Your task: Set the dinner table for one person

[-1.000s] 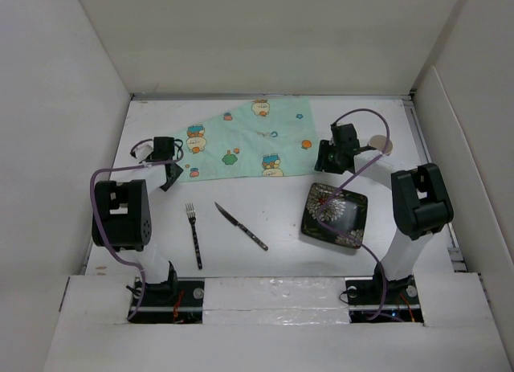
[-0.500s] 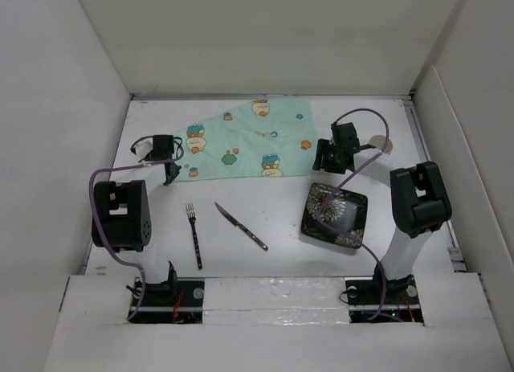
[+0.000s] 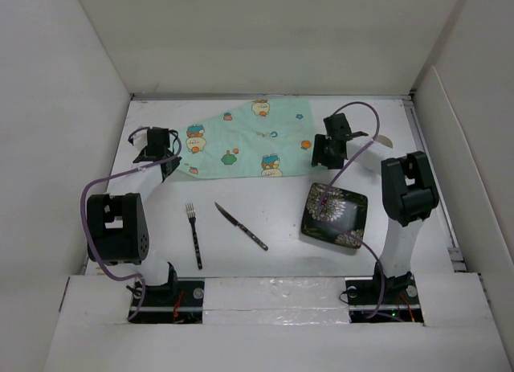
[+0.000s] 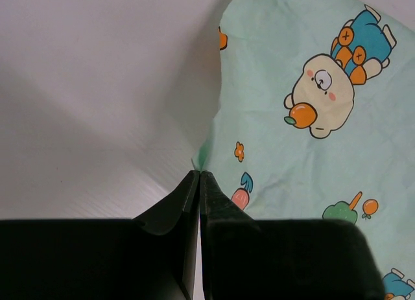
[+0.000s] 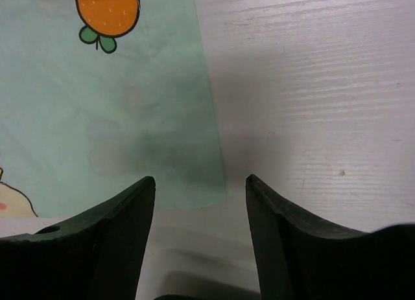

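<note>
The white dinner table (image 3: 277, 219) carries a mint-green cartoon-print placemat (image 3: 241, 143) at the back. My left gripper (image 3: 170, 165) is shut on the placemat's near left corner (image 4: 202, 159), which lifts off the table. My right gripper (image 3: 318, 157) is open just above the placemat's near right corner (image 5: 204, 190), which lies flat between the fingers. A fork (image 3: 193, 234) and a knife (image 3: 241, 226) lie to the right of the left arm. A black flower-print square plate (image 3: 335, 215) sits at the right.
White panels wall the table on all sides. A small round tan object (image 3: 383, 143) lies behind the right arm, partly hidden. The arm bases stand at the near edge.
The left gripper has moved up from the table. The placemat has stayed about where it was, its near left corner rising with the left gripper.
</note>
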